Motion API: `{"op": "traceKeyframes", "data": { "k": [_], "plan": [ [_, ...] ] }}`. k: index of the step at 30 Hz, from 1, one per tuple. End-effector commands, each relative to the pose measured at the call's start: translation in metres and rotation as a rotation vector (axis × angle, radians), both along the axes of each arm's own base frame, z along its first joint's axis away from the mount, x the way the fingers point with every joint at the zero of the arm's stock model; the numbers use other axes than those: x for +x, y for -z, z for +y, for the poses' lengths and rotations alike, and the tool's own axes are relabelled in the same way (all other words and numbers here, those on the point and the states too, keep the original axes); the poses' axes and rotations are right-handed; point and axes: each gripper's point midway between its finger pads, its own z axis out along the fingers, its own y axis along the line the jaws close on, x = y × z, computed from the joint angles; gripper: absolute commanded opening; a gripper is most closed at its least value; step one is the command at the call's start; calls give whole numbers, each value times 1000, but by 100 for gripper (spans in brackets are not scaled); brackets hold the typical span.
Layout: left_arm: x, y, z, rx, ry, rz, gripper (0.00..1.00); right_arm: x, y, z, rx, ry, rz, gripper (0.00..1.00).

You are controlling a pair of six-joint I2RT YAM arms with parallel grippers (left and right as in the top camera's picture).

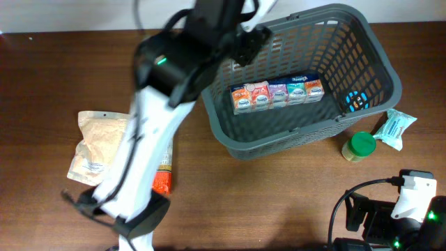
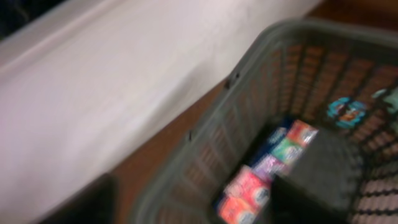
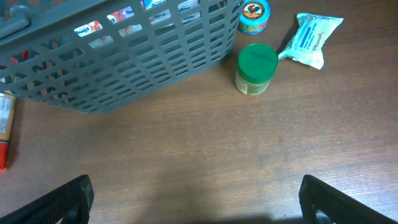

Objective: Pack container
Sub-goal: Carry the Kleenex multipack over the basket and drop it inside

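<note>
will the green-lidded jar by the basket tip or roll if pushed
The green-lidded jar looks rigid, so it should hold shape in a grip. Upright and squat, it probably slides under a low push; toppled, its round body would likely roll.

We note soft, even light, faint shadows. Overhead, the left arm (image 1: 171, 63) smears with motion; the left wrist view shows the container (image 2: 208, 134) blurred; the right wrist view is sharp.
</note>
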Motion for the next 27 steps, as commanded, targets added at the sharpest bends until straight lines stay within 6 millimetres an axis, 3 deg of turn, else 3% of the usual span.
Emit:
{"op": "traceKeyframes", "data": {
  "k": [1, 3, 4, 6, 14, 18, 27],
  "plan": [
    [-8, 20, 15, -155, -196, 192, 2, 1, 1, 1, 0, -14, 3, 99],
    [-10, 45, 25, -181, -298, 312, 2, 1, 1, 1, 0, -14, 3, 99],
    [-6, 72, 31, -181, -379, 404, 2, 1, 1, 1, 0, -14, 3, 99],
    [3, 95, 30, -163, -409, 451, 2, 1, 1, 1, 0, -14, 3, 99],
    [29, 158, 16, -78, -438, 529, 2, 1, 1, 1, 0, -14, 3, 99],
    [40, 176, 27, -8, -504, 505, 2, 1, 1, 1, 0, -14, 3, 99],
    [61, 183, 61, 65, -578, 452, 2, 1, 1, 1, 0, -14, 3, 99]
  ]
}}
